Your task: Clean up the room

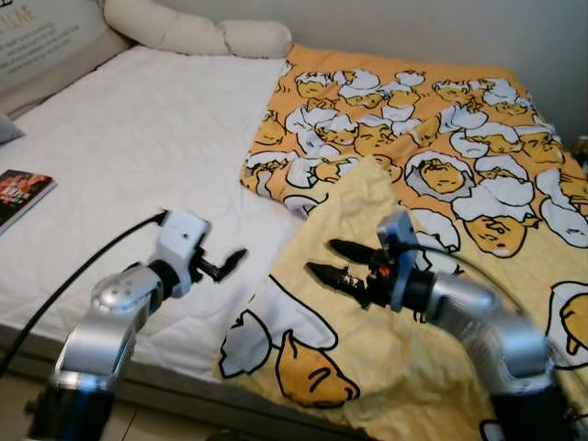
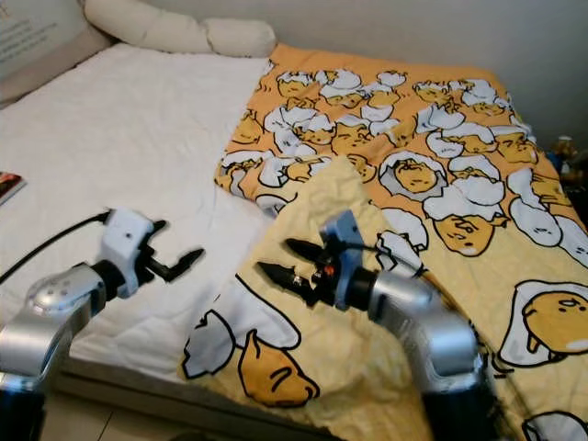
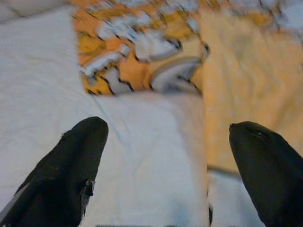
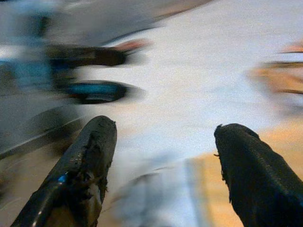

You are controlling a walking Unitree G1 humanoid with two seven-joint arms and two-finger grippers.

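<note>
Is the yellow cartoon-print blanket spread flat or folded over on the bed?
Partly folded: the yellow cartoon-print blanket has its near corner turned back, pale large-print side up, over the white mattress.

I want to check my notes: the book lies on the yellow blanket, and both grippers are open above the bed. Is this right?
Not quite. In the left eye view the book lies on the white sheet at the robot's left, apart from the yellow blanket. The left gripper and right gripper are open above the bed.

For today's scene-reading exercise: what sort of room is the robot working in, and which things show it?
Most likely a bedroom: a bed with a white mattress cover, pillows at its head, and a yellow cartoon-print blanket spread across it.
</note>
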